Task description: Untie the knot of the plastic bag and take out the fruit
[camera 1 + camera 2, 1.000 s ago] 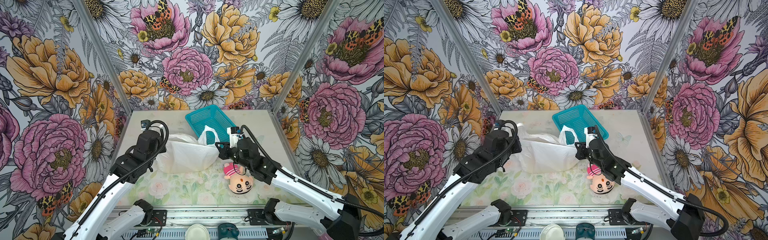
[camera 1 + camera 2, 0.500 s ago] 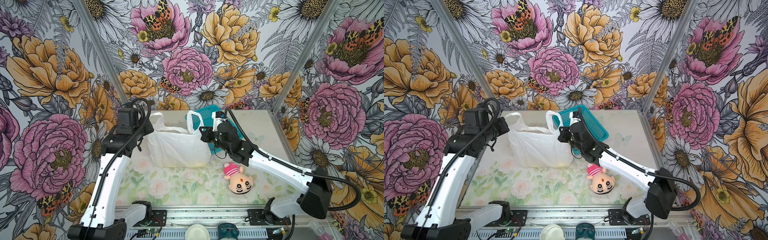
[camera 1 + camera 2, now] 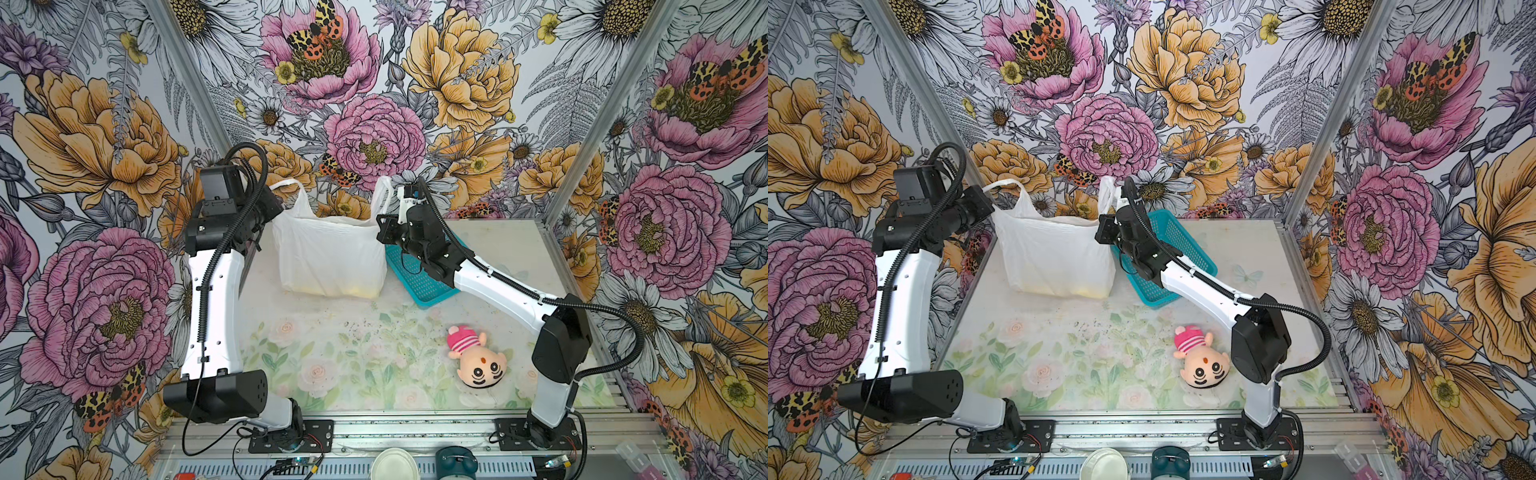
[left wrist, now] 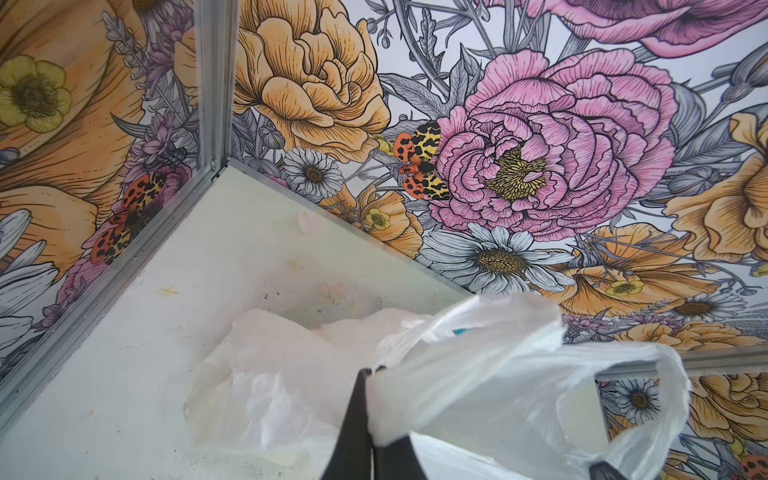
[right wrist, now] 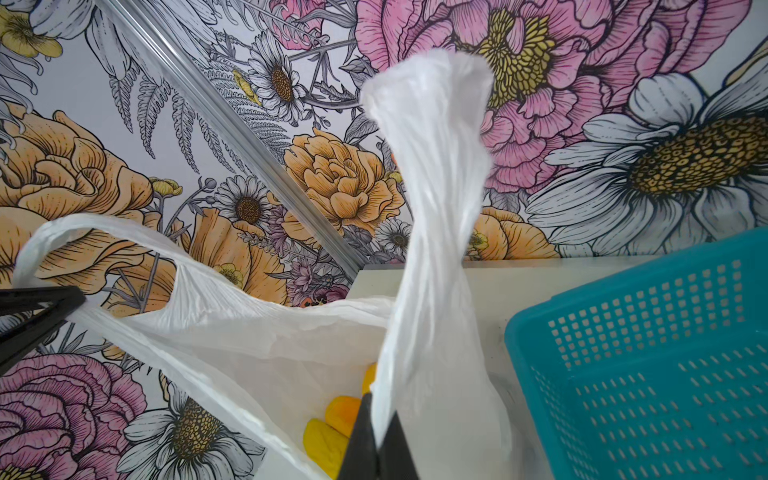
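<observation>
White thin plastic hangs between the two arms. The plastic bag (image 3: 330,257) is held up at the back of the table (image 3: 332,357), just beside the teal basket (image 3: 419,286). The left gripper (image 4: 369,376) has its jaws pressed together on one handle (image 4: 498,332). The right gripper (image 5: 376,419) pinches the other handle (image 5: 432,187) in the same way, with the film squeezed between narrow jaws. The two handles stand apart and nothing ties them together, so I judge that the untying is done and the step in hand is to bring out the fruit (image 5: 328,436). It lies at the bottom of the bag; the right wrist view shows yellow pieces through the open mouth.

To do this well, the mouth should be wide. I think one gripper should hold its handle high and to the side while the other lets go and goes down inside. The film is soft, so the freed side may fall over the fruit; a slow release is safer. The pieces look smooth and may slip from the jaws. The plush doll (image 3: 478,361) lies well apart, near the front, and is no obstacle.
</observation>
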Available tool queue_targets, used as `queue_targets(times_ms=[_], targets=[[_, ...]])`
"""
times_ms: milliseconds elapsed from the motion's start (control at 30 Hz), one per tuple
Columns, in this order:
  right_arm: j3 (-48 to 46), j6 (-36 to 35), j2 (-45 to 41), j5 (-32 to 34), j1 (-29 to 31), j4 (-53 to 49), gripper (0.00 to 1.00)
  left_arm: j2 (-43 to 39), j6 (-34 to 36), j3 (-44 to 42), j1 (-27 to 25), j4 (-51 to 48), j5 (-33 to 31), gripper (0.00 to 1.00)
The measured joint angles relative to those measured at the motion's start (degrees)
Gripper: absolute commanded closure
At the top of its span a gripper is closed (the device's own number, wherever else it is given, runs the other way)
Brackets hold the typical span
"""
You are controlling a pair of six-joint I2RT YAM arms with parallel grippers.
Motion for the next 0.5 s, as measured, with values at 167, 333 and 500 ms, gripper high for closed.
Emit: queue_targets(times_ms=[167, 333, 500], targets=[[-7.0, -0.3, -0.7, -1.2, 0.2, 5.9, 1.0, -8.5, -0.3, -16.0, -2.8, 3.8, -0.5, 1.0], [-20.1, 0.6, -3.2, -1.5, 1.6, 10.5, 0.91, -16.3, -1.5, -32.7, -5.9, 5.6, -2.3, 1.0], [-29.1, 1.0, -8.3, -1.4, 3.1, 11.6, 0.36, -28.6, -3.2, -44.5, -8.3, 6.0, -4.2, 1.0]])
